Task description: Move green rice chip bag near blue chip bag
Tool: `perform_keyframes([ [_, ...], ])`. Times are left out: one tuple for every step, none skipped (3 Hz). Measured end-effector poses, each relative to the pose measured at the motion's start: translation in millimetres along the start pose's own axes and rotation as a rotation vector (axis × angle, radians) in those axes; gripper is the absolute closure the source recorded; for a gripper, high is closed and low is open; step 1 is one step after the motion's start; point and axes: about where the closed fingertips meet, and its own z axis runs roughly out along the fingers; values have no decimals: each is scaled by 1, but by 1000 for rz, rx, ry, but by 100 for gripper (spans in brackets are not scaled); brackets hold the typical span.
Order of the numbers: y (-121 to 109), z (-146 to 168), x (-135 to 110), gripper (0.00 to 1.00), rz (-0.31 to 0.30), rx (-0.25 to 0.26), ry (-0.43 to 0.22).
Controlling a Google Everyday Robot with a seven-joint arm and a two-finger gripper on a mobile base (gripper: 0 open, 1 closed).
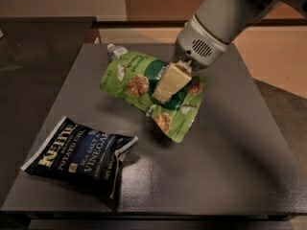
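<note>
Grey cylindrical arm, slotted vent, cream gripper over table.

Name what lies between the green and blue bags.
In the camera view, only bare table separates green rice chip bag from blue chip bag; gripper clamps the green bag's middle.

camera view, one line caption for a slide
The gripper holds the green rice chip bag over the dark table, the blue chip bag lying at its near left corner.

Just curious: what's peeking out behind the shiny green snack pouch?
The capped end of a clear plastic bottle; the rest is covered by the green pouch, which the cream gripper clamps at its middle.
</note>
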Motion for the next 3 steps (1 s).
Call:
perform_keyframes([
  [17,15,-9,58,-39,-69,17],
  [30,24,-15,36,-67,-113,33],
  [39,31,-19,12,-86,-140,46],
])
